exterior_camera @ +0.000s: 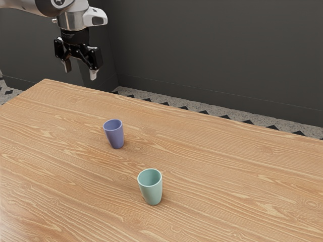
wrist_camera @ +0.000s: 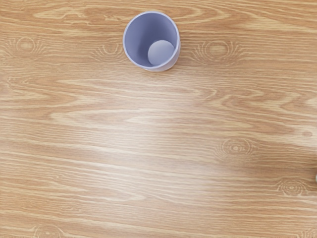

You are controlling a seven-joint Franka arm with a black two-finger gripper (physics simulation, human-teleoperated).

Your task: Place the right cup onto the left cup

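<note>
In exterior view, could tip the pale green tapered cup point(exterior_camera: 151, 189), at five o'clock from violet tapered cup point(exterior_camera: 115, 136), by descending off-centre with black two-finger gripper point(exterior_camera: 80, 70), spread and empty at eleven. Could then stack crookedly, from uneven release. Underneath, brown wood-grain table point(exterior_camera: 227, 176); towards twelve, dark grey wall point(exterior_camera: 202, 50).

A blue-violet cup point(exterior_camera: 115, 136) and a pale green cup point(exterior_camera: 152, 193) stand upright, mouths up, apart on the wooden bench point(exterior_camera: 227, 171).
</note>
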